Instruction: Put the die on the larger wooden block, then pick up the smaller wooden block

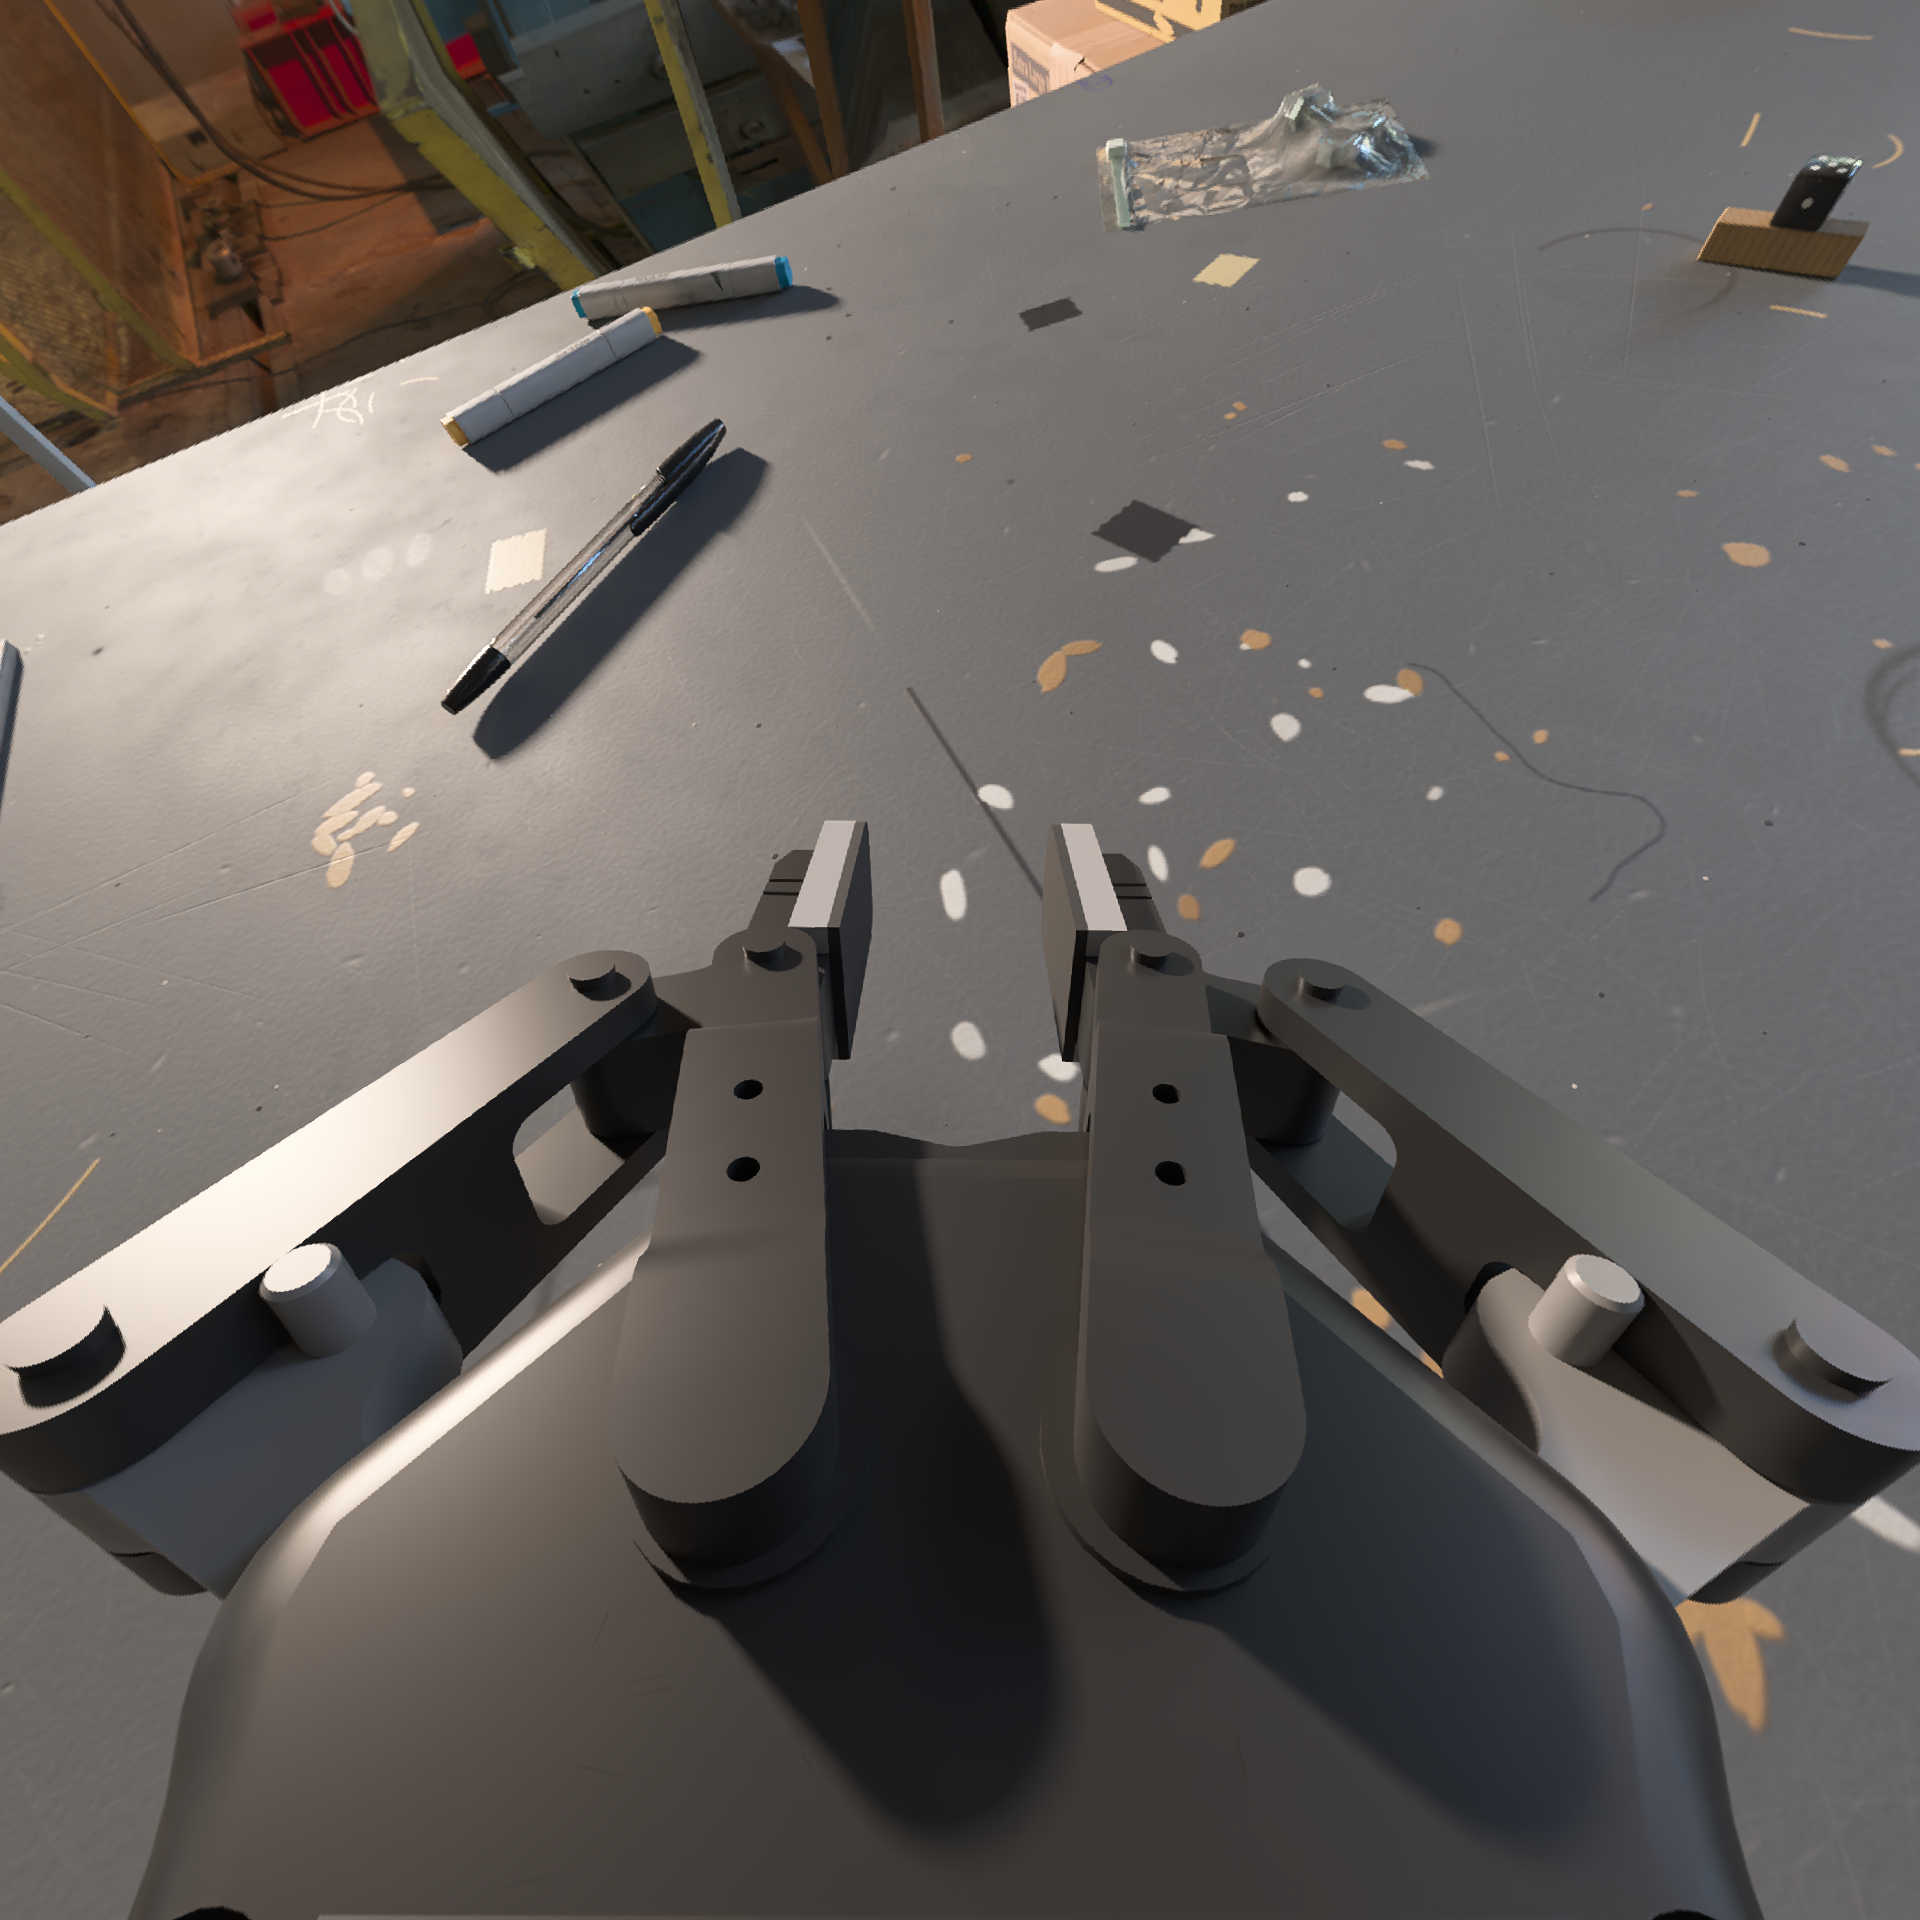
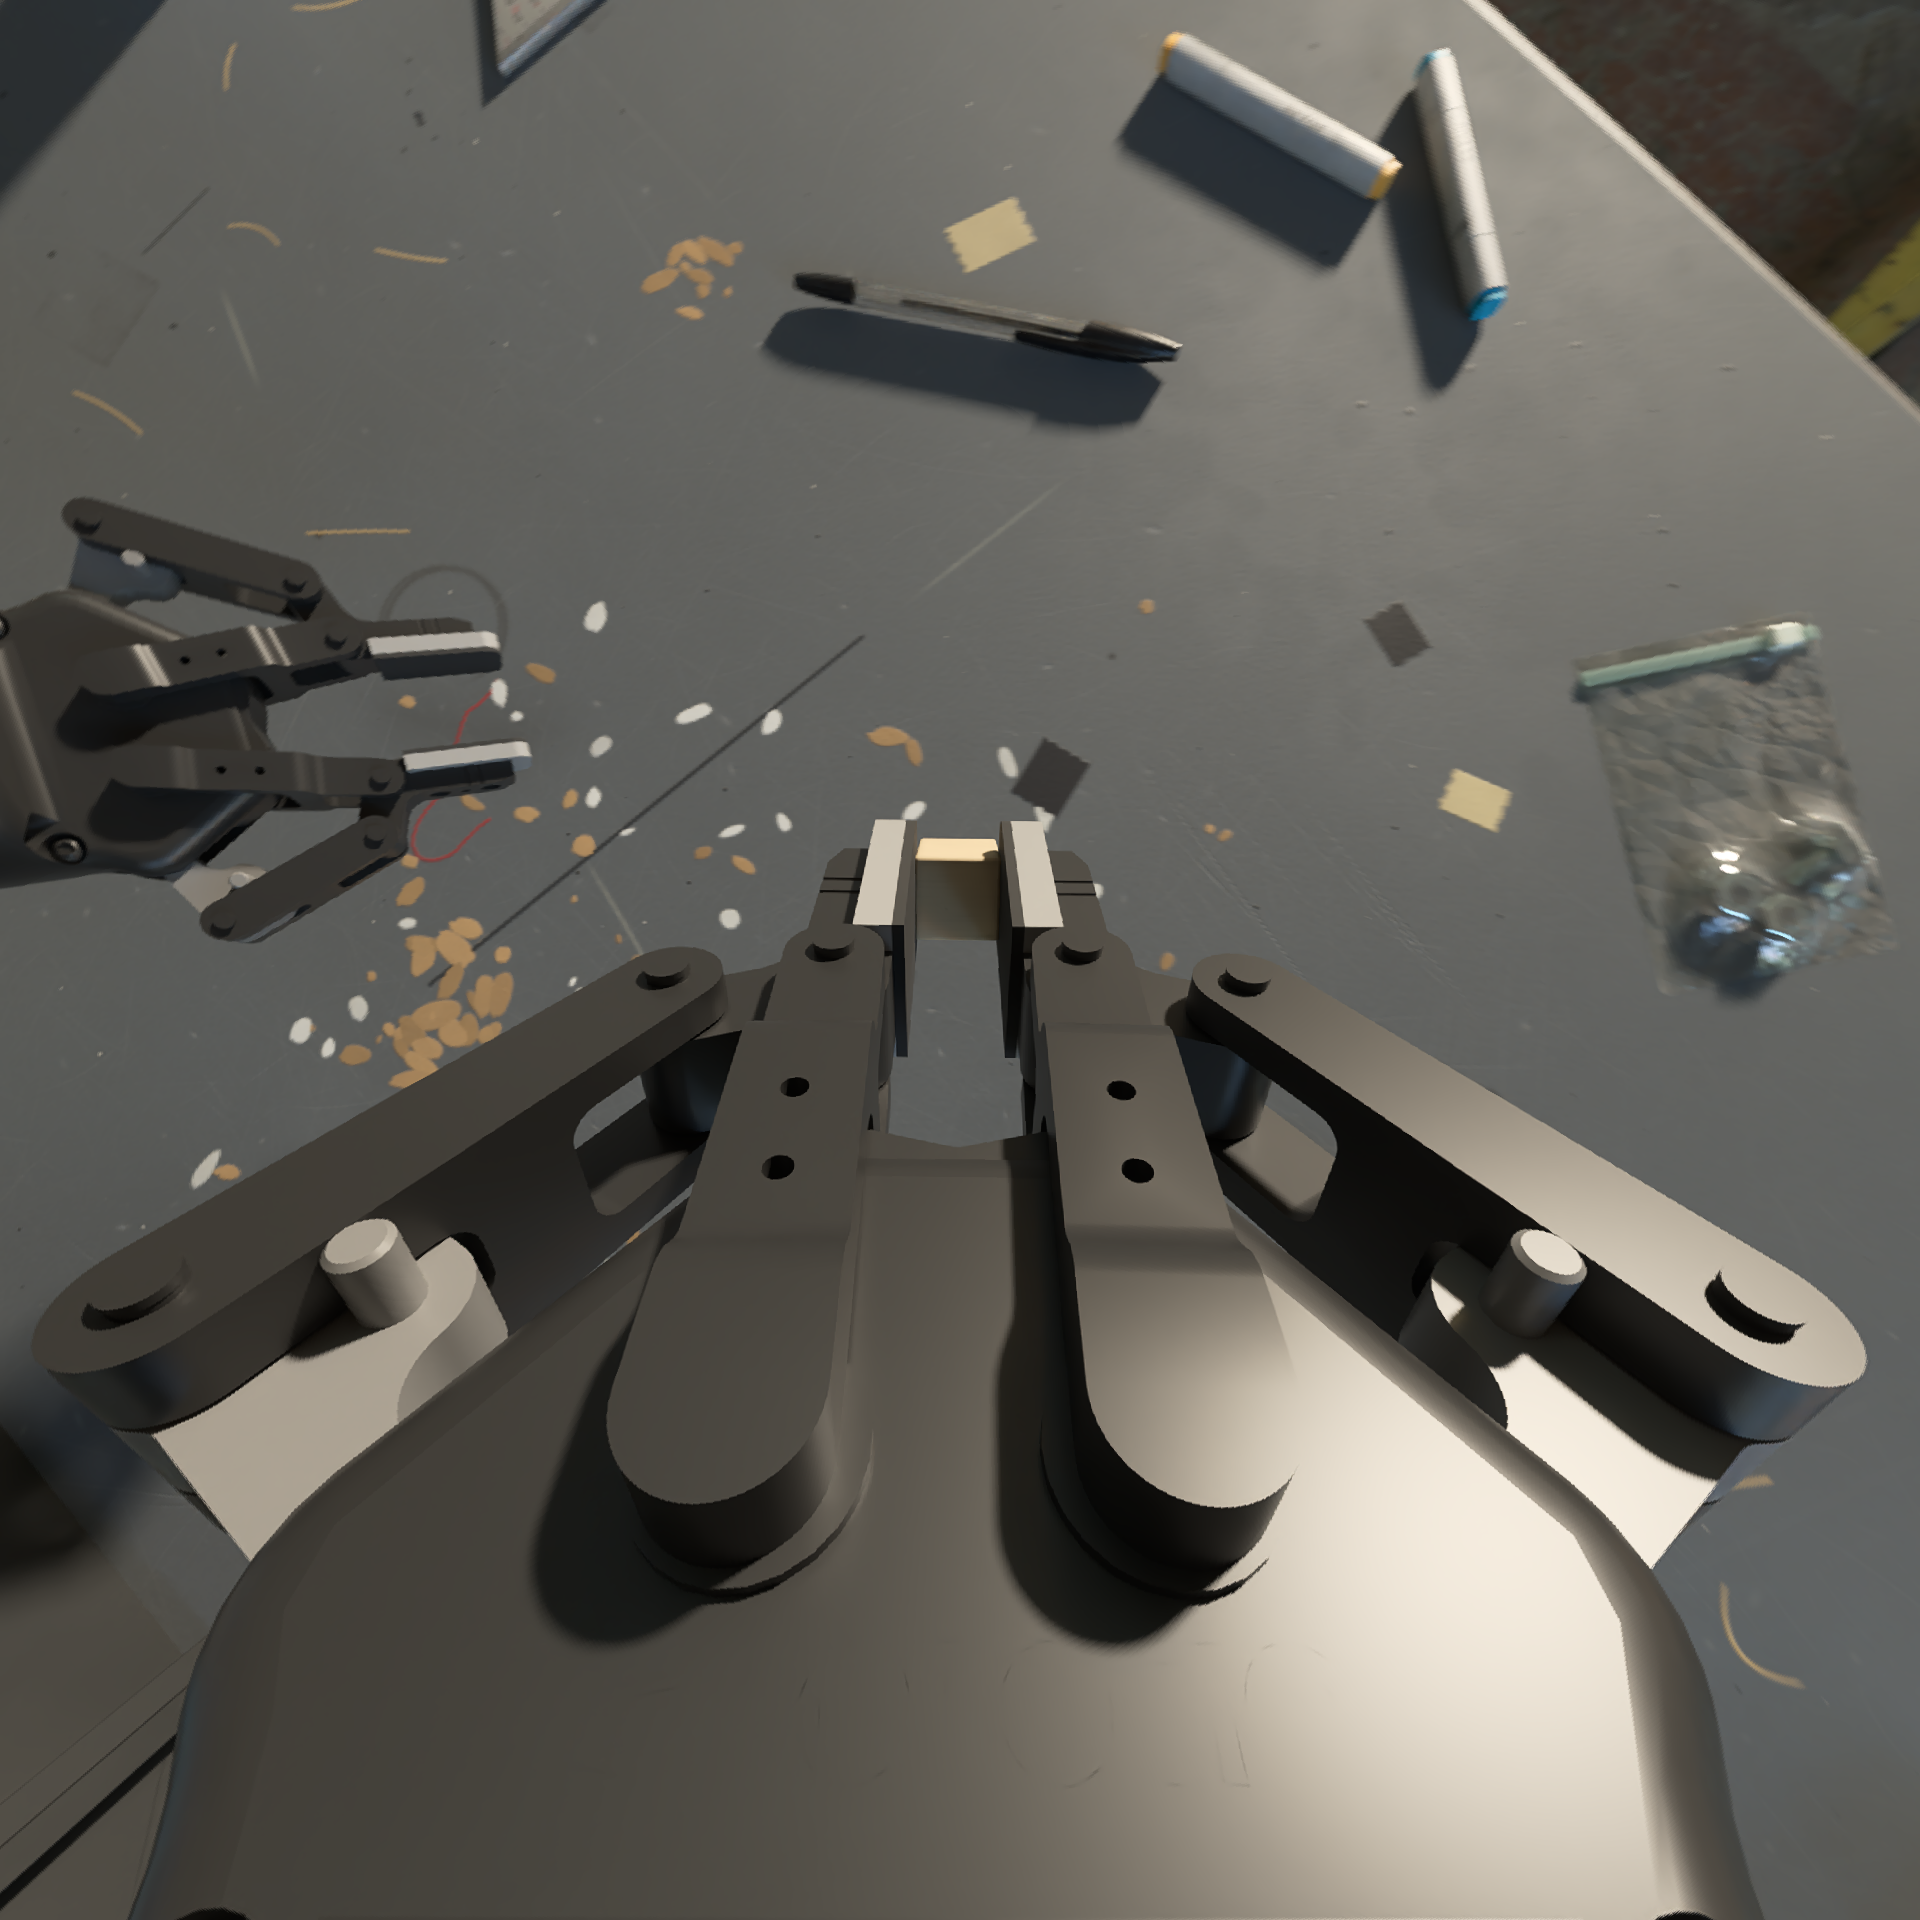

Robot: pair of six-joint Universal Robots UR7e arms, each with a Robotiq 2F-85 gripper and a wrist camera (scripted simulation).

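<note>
In the left wrist view, a black die (image 1: 1816, 192) with white dots stands tilted on top of the larger wooden block (image 1: 1779, 247), far off at the upper right of the grey table. My left gripper (image 1: 956, 842) is open and empty, hovering above the paint-speckled table; it also shows at the left of the right wrist view (image 2: 457, 707). My right gripper (image 2: 953, 842) is shut on the smaller, pale wooden block (image 2: 951, 896) and holds it between its pads above the table. The larger block and the die are out of the right wrist view.
Two white markers (image 1: 551, 376) (image 1: 681, 286) and a black pen (image 1: 587, 566) lie at the far left near the table edge. A clear plastic bag (image 1: 1262, 156) lies at the back, and a cardboard box (image 1: 1060, 47) stands beyond the edge.
</note>
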